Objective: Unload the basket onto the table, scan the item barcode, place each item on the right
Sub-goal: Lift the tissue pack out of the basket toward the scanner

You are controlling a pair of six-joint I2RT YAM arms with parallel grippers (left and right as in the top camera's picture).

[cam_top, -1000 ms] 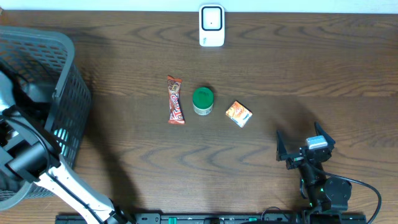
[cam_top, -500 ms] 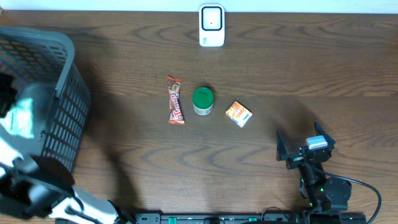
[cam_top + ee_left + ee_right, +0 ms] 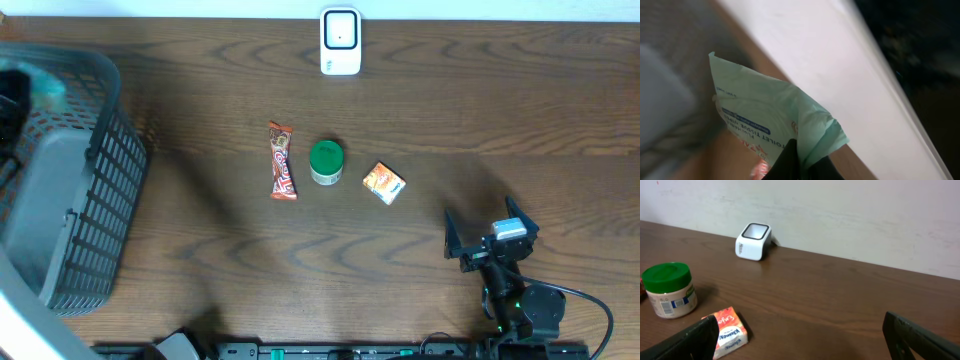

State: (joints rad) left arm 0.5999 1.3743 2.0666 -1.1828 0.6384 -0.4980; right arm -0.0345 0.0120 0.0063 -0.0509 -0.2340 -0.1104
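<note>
In the left wrist view my left gripper (image 3: 801,162) is shut on the lower edge of a pale green tissue pack (image 3: 770,115) with blue print. No barcode shows on the side I see. In the overhead view the pack is a blurred teal patch (image 3: 47,87) over the far corner of the basket. The white scanner (image 3: 340,40) stands at the table's far edge, also in the right wrist view as scanner (image 3: 754,241). My right gripper (image 3: 490,240) rests near the front right, open and empty, its jaws wide in the wrist view (image 3: 805,342).
A grey mesh basket (image 3: 105,190) fills the left side. In the table's middle lie a candy bar (image 3: 283,160), a green-lidded jar (image 3: 326,162) and a small orange box. The jar (image 3: 669,289) and orange box (image 3: 727,330) sit left of my right gripper.
My left arm has lifted out of the basket with the green pack and swung toward the far left edge. The right arm and the table items have not moved.
</note>
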